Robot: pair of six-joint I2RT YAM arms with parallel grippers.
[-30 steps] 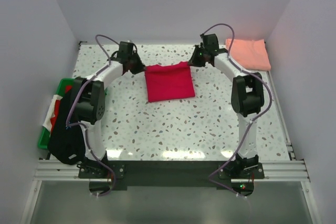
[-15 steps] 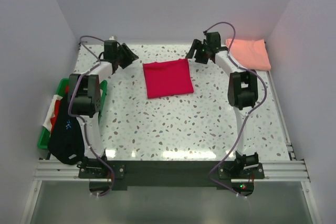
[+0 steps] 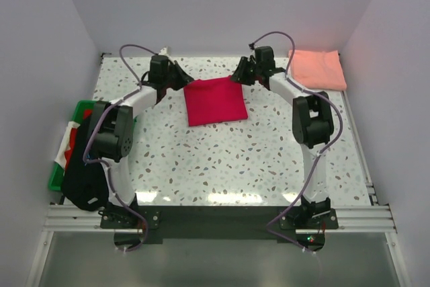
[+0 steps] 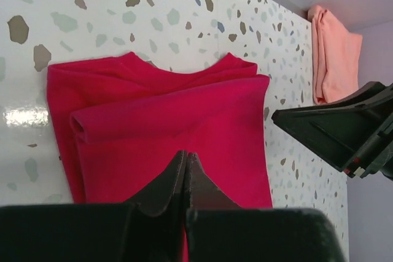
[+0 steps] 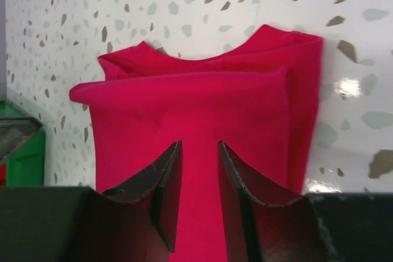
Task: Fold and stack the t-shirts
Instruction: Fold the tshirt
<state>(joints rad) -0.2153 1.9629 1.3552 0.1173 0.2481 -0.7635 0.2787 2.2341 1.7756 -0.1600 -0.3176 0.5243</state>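
Moved: both grippers, only a little, still near the red shirt's far corners; the shirt lies where it did.
Left gripper [image 4: 186,156]: jaws closed tip to tip, low over the shirt's left far corner. I cannot tell whether any cloth is pinched between them.
Right gripper [image 5: 199,146]: jaws a little apart, red cloth showing in the gap, nothing clamped.
Red shirt: folded to a rough square on the table [image 3: 255,159], toward the far side between the two grippers. Its layers are stacked and one folded edge is puffed up.
Pink shirt [image 3: 317,68]: folded in the far right corner, well apart from the red one.
Crate [image 3: 82,108]: green, on the table's left edge, dark cloth draped over it.
Handling: likely light, soft and limp, not fragile. The layers would slide over each other, and the fold would sag open if lifted at one point.
Hold: probably two corners of the same edge, pinching through every layer, with both arms moving together.
Risk: catching only the top layer would peel the fold apart on the way to the pink shirt.
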